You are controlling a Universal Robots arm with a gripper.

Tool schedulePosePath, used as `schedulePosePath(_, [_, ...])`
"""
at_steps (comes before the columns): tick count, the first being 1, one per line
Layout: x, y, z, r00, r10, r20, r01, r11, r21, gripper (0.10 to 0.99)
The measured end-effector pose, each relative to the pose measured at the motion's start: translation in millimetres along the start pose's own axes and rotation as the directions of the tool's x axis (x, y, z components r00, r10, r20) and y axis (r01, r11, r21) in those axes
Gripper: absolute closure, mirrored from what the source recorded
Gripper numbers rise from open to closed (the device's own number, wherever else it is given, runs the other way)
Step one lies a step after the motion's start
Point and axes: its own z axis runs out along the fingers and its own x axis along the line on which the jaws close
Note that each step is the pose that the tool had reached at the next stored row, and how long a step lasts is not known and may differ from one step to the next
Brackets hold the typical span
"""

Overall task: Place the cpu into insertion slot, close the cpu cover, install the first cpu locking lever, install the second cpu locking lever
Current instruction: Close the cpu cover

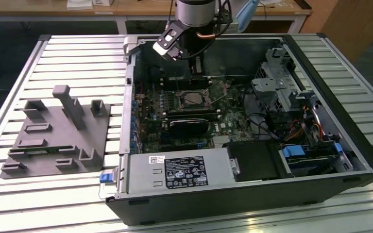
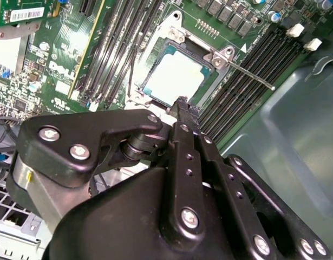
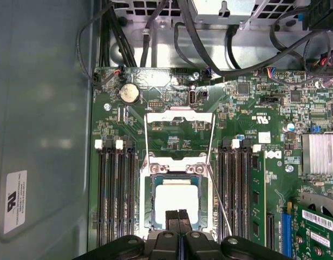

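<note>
Gripper (image 3: 178,216) has its two fingers pressed together with nothing between them, and the tips hover just over the near edge of the socket. In the exterior view the open computer case (image 1: 238,204) lies on the slatted table (image 1: 76,53), with a grey fixture (image 1: 57,131) at its 9 o'clock. The arm (image 1: 196,12) enters the case at 12 o'clock. The insertion slot (image 1: 192,98) sits on the green board, at about 6 o'clock from the arm's wrist. In the first wrist view the cpu cover (image 3: 180,116) is swung open, away from the slot, and the cpu (image 3: 177,197) lies already flat inside the slot, its pale metal top up. I judge the cpu to be light, stiff and thin, with a delicate underside, so it is better to hold it only by two opposite edges. The cover seems a thin, rigid hinged plate that should be pushed at its free edge. One locking lever (image 2: 250,73) is a slim springy wire, probably slippery, best pressed near its end.
</note>
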Motion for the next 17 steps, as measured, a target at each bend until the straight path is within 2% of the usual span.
schedulePosePath(13, [0.2,11.8,0.9,1.0000,0.000,-0.0001,0.000,1.0000,0.000,0.980])
schedulePosePath(17, [0.3,17.6,1.3,1.0000,0.000,-0.0001,0.000,1.0000,0.000,0.980])
